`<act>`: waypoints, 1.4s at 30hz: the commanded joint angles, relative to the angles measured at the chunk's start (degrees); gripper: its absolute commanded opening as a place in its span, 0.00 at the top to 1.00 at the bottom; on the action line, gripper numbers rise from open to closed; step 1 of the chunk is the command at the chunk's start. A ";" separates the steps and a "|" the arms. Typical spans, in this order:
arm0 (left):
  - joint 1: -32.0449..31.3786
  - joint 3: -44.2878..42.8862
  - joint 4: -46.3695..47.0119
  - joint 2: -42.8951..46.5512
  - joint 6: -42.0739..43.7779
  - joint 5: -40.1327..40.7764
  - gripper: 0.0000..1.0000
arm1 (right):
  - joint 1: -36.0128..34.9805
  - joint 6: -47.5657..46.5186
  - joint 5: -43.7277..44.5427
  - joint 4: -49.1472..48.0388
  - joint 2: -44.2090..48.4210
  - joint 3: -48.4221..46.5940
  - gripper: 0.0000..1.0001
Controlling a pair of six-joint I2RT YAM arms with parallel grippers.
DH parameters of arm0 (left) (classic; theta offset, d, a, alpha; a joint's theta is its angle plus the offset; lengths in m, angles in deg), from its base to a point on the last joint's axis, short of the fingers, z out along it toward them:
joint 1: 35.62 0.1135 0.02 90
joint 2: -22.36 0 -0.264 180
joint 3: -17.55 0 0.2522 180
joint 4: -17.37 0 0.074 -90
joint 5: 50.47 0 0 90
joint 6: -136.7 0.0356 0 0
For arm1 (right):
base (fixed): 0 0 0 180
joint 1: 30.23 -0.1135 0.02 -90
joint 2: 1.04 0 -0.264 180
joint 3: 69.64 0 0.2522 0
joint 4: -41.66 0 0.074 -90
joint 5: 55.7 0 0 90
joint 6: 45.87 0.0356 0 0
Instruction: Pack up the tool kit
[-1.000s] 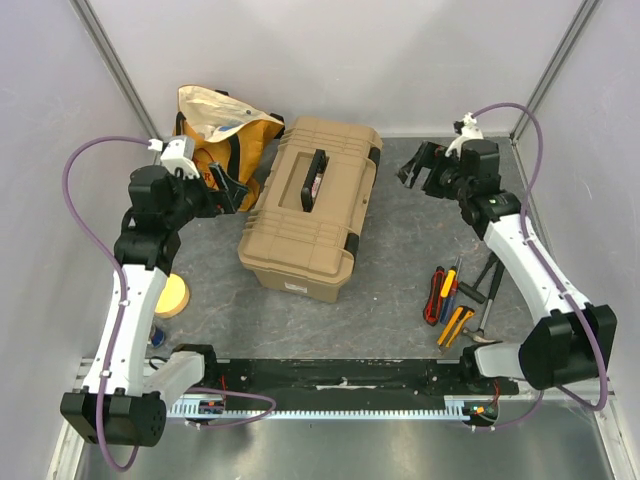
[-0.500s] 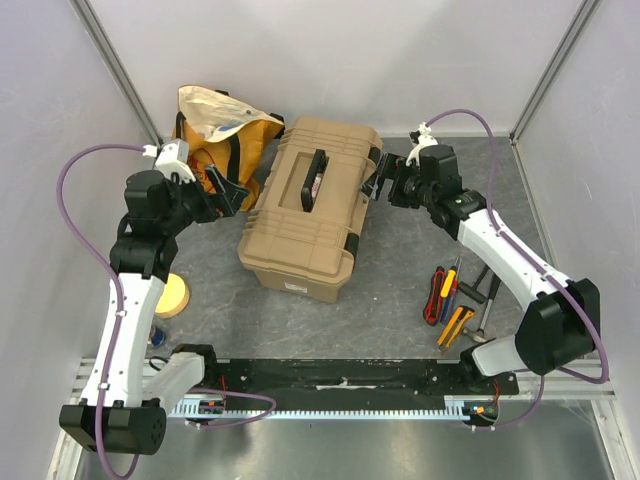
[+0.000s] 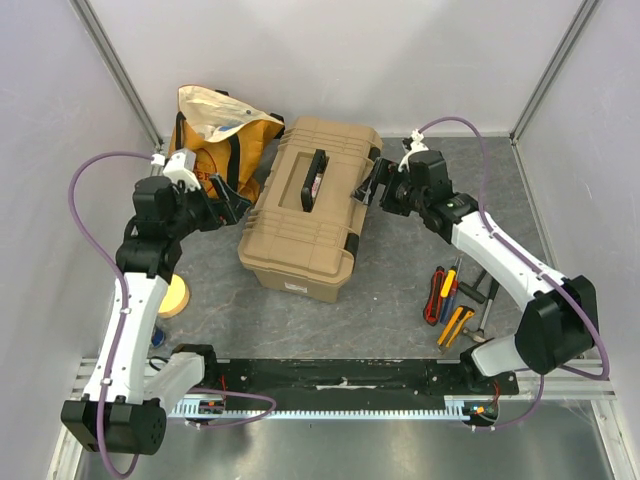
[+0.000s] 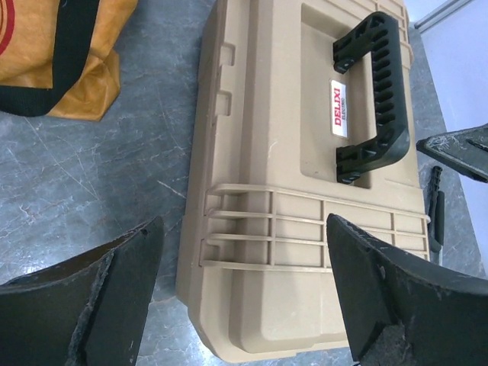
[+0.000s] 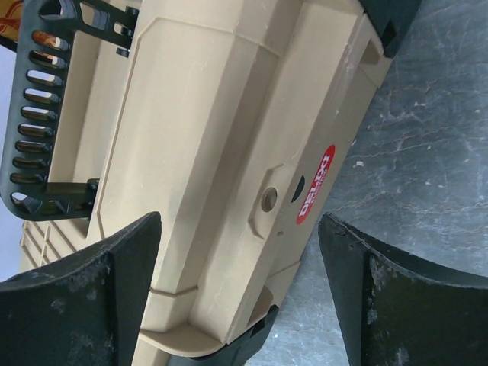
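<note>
Toolbox lies closed on the table, squarely between my two tools. The left tool is just off one long side and the right tool is close against the other. I cannot tell whether the right one touches the plastic. Both tools are spread wide and carry nothing.

From the right wrist, the front wall with its red label fills the gap between the fingers. One black latch sits beyond the far finger, and another peeks out low between the two. From the left wrist, the ribbed lid runs straight ahead, with the black handle standing up from its recess further out. The orange cloth bag sits off to that tool's outer side.

The loose hand tools lie well behind the right tool, back toward its arm's base.

I judge the box to be stiff, bulky and fairly weighty. Its smooth walls would slide under the pads, and the body looks too broad to span. I would hold it by the handle, or work the latches while the other tool steadies the lid. The hand tools look light and rigid, and are best pinched across their grips.
</note>
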 commanded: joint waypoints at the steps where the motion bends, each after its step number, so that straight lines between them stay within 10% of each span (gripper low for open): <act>1: 0.09 2.93 4.97 0.95 -1.94 -2.11 0.09 | -1.11 2.79 -1.95 -2.21 -1.19 1.21 0.11; 15: -0.61 7.69 13.93 -9.85 -5.37 -19.86 0.12 | -1.73 11.67 -2.04 -10.73 -4.62 5.43 0.35; 32: -6.59 -10.49 19.13 -35.95 -4.67 -16.81 0.32 | -1.64 12.29 0.59 -16.46 -16.30 -3.69 0.41; 42: -4.75 -21.40 10.17 -35.71 -0.89 -4.06 0.21 | 7.23 15.80 -0.89 -14.44 -9.12 -2.14 0.02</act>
